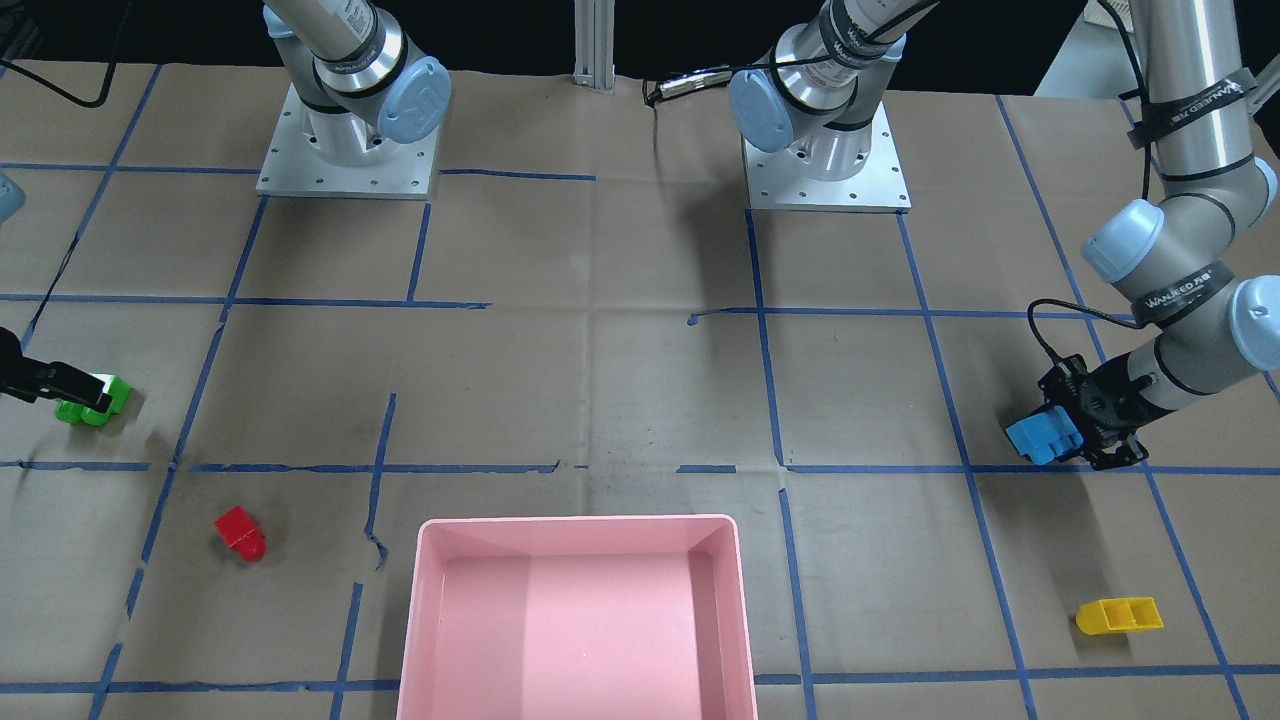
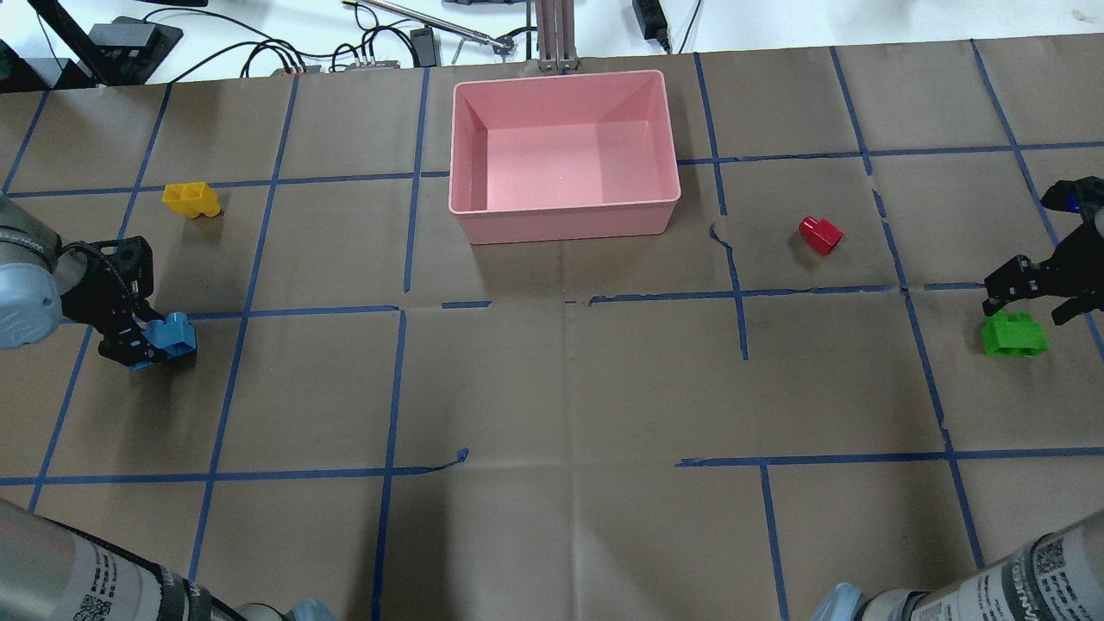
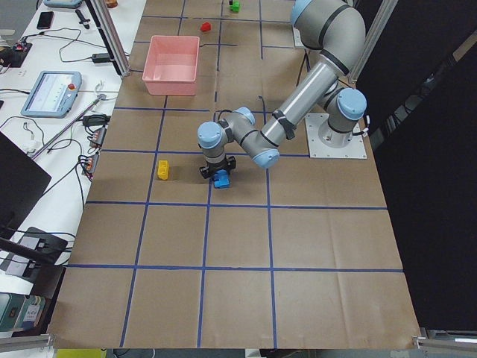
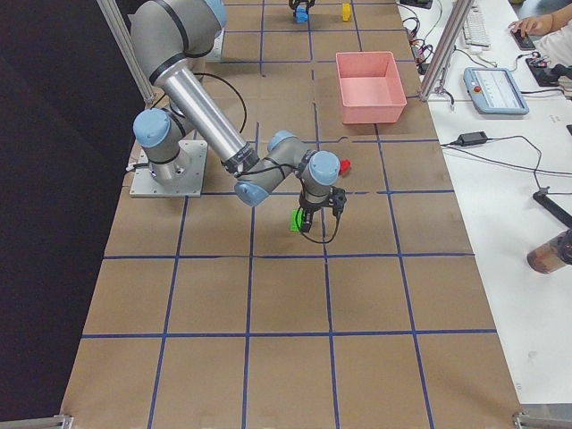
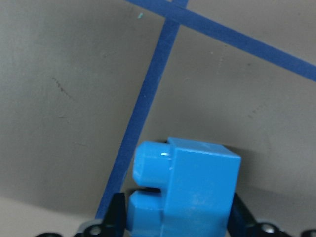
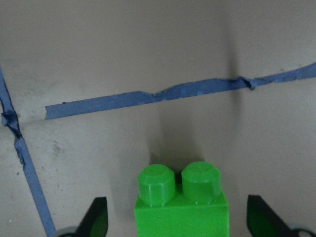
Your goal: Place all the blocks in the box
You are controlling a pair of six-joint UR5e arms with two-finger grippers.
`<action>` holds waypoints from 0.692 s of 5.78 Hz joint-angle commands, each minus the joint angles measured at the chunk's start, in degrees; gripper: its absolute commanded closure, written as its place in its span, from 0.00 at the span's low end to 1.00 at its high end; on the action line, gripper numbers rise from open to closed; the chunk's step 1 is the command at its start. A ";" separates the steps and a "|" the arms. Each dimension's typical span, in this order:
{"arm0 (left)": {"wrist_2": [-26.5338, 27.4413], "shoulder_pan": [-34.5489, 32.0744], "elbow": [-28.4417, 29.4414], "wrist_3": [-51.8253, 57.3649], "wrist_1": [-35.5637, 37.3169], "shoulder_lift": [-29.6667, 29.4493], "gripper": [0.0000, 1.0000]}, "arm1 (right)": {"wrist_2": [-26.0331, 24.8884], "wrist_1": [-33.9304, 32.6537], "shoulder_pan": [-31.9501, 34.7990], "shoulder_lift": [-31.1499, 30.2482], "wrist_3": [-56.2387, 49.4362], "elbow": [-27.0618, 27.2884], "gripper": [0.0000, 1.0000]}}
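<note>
Left gripper [image 2: 158, 341], lower left of the overhead view, has its fingers [image 5: 116, 217] closing around the blue studded plastic toy brick [image 2: 172, 333]. The left wrist cam shows a black finger on each side of it, studs pointing left in the frame. I can't tell if it's touching the brown paper-covered table [image 2: 552, 388] or just off it. Right gripper [image 2: 1025, 312] at the right edge is spread wide. The overhead only shows it right by the green two-stud plastic toy brick [image 2: 1015, 335], but the right wrist cam shows the brick dead centre between the fingers [image 6: 97, 217], with a clear gap on both sides. The shallow pink rectangular plastic box [image 2: 565, 220] sits upper middle, well away from both. The small red plastic brick [image 2: 819, 235] is to its right and the yellow plastic brick [image 2: 191, 199] is far left, both on the table.
</note>
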 commanded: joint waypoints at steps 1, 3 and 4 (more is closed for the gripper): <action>0.13 -0.55 0.56 0.15 -0.10 0.97 1.00 | -0.49 -0.09 0.04 0.71 -0.33 0.12 0.00; 0.13 -1.51 3.19 0.07 -3.41 2.02 1.00 | -0.58 -0.09 0.04 2.01 -0.33 0.21 0.00; 0.13 -2.30 5.64 0.16 -7.01 2.38 1.00 | -0.58 -0.09 0.04 2.37 -0.16 0.12 0.01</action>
